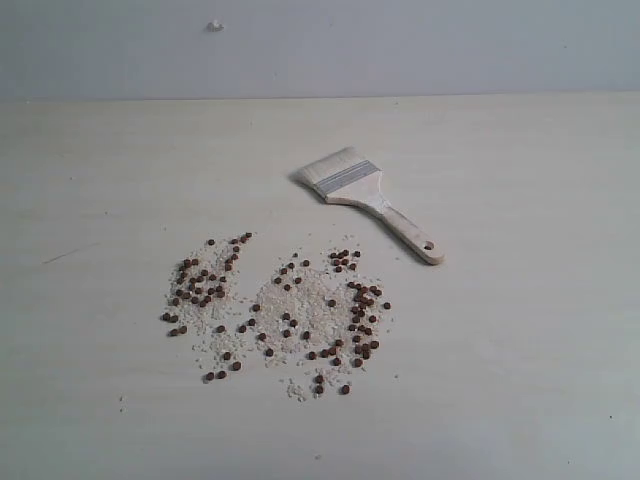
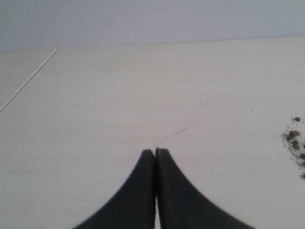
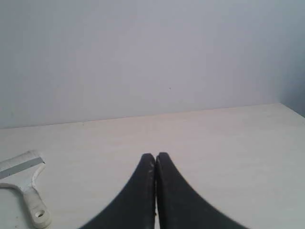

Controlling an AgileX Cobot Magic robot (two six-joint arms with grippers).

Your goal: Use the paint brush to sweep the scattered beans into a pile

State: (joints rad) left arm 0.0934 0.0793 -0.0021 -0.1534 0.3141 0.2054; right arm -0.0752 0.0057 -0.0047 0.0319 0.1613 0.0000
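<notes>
Closed, empty: left gripper (image 2: 155,152), right gripper (image 3: 155,156). On desk (image 1: 530,390): paint brush (image 1: 368,200) flat, far-right of scattered beans (image 1: 280,305), handle (image 1: 410,236) toward near right. Should open right gripper, grasp mid-handle, keep bristles (image 1: 327,167) square to desk

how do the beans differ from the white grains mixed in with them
The beans are reddish-brown; the white grains are pale, nearly matching the table. Each bean is round and larger than a grain. The beans stand out singly, while the grains blur into fine patches. Both lie scattered together, not yet piled.
</notes>
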